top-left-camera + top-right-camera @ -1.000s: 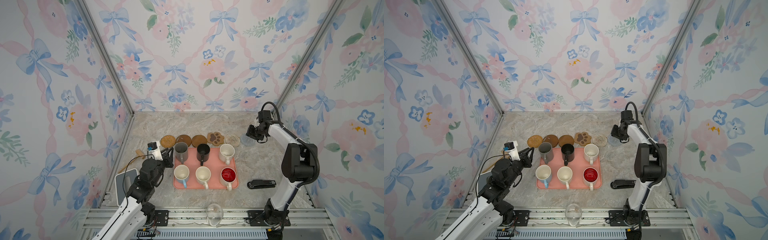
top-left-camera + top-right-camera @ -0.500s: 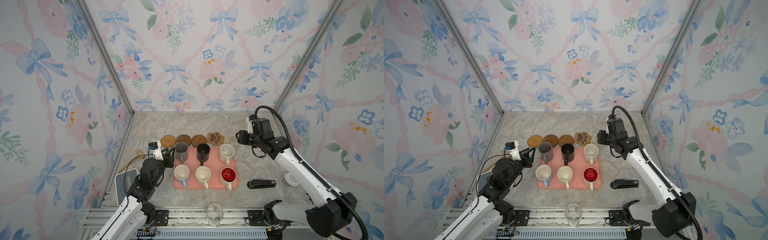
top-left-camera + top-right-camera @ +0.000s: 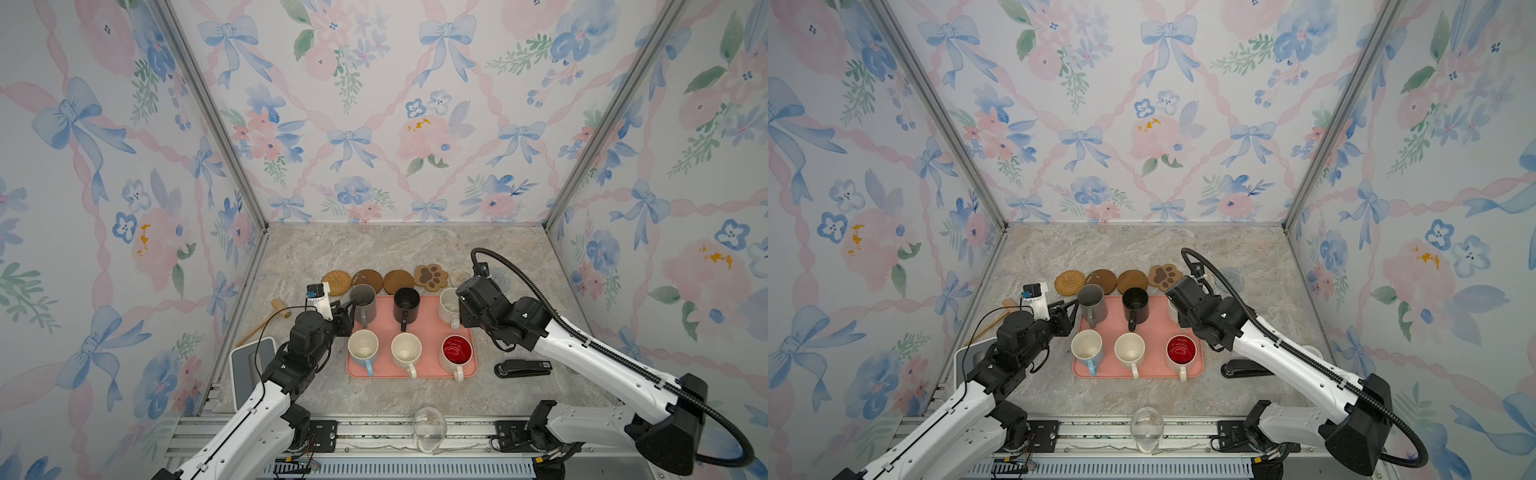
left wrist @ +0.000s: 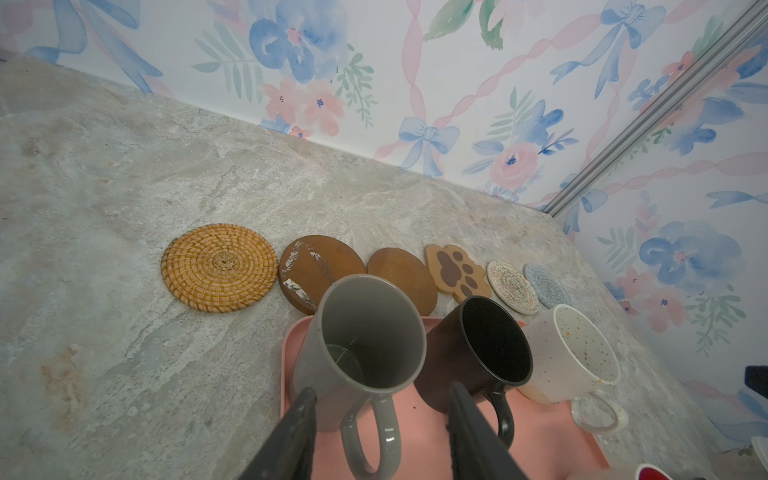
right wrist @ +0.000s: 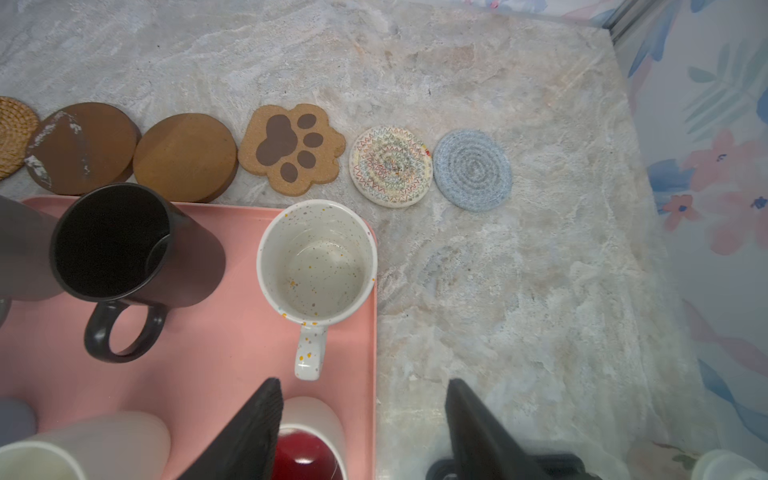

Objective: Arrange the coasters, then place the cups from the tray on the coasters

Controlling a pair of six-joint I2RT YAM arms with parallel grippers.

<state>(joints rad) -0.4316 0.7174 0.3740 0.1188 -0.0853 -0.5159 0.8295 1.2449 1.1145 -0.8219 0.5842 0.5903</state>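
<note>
**Jaws apart on both sides, nothing held**

The left arm [image 3: 266, 407] is reaching low and forward. Its left gripper [image 4: 382, 390] is standing open, with the handle of the grey mug [image 4: 361, 332] lying beyond and below the fingertips. The right arm [image 3: 582, 345] is stretching long and low. Its right gripper [image 5: 362, 382] is gaping wide and empty, and the speckled cream mug [image 5: 318, 257] is sitting just ahead of its fingertips.

All six mugs [image 3: 406, 349] are standing on the pink tray [image 5: 208, 374]. Beyond both grippers the coasters [image 5: 291, 147] are lying bare in a row on the marbled tabletop [image 3: 374, 249]. Flowered wallpaper [image 3: 374, 124] is closing in three sides.

Since a second ago the right arm has been swinging back from the far end of the row to the tray, spreading its fingers. The left arm is barely shifting, though its fingers are widening.
</note>
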